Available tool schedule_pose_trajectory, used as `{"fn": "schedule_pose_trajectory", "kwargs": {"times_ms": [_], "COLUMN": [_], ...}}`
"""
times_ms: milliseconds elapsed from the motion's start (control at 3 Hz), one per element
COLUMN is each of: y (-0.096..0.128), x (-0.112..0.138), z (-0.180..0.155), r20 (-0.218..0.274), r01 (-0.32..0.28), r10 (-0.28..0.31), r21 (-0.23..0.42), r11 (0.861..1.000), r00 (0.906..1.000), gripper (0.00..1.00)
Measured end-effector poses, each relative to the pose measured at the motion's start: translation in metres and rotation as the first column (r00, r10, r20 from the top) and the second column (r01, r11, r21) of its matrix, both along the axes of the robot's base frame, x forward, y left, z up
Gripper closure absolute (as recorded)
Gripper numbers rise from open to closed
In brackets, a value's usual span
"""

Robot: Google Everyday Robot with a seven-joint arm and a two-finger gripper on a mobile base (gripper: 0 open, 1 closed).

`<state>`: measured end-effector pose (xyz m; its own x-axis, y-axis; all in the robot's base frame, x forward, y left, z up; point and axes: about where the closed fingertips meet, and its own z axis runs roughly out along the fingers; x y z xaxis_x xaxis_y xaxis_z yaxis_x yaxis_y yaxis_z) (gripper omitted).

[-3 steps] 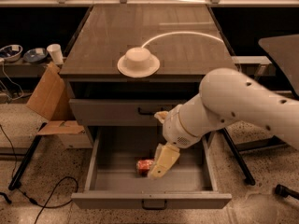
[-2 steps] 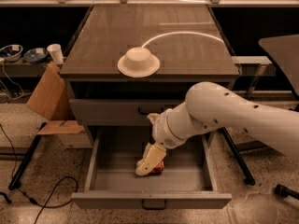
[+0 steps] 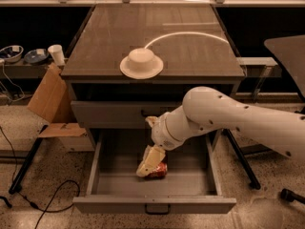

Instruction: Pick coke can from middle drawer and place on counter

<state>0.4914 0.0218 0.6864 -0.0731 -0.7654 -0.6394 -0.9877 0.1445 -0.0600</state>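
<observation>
Coke can (image 3: 158,171): small red can, lying on its side.
Coke can position: on the floor of the middle drawer (image 3: 119,178), about midway between the side walls, apart from both.
Coke can visibility: left part covered by the gripper (image 3: 148,163); right part exposed.
Middle drawer: wide grey metal box, flat grey floor, low side walls, small dark bar handle on the front panel.
Middle drawer state: open, extended forward from the cabinet, floor exposed.
Worktop (image 3: 190,56): broad, flat, dark grey-brown, glossy, crossed by a thin white curved line.
Worktop relation: above the drawer; the can is not on it.
Gripper: cream-coloured, lowered into the drawer, against the left end of the can.
</observation>
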Motion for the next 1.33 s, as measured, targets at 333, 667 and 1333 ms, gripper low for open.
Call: {"fn": "schedule_pose_trajectory", "kwargs": {"times_ms": [333,667,1333], "y": [-0.002,-0.017,-0.055], "x": [0.022,0.038,0.059], "z": [-0.034,-0.076,-0.154], "r20": [-0.001,-0.008,0.016], "r01": [-0.025,-0.033,-0.046], "r10": [0.025,0.034,0.045], "r21": [0.03,0.073,0.116], "r11": [0.999,0.997,0.992], "r00": [0.9997,0.9994,0.9989], "gripper": [0.0,0.0,0.0]}}
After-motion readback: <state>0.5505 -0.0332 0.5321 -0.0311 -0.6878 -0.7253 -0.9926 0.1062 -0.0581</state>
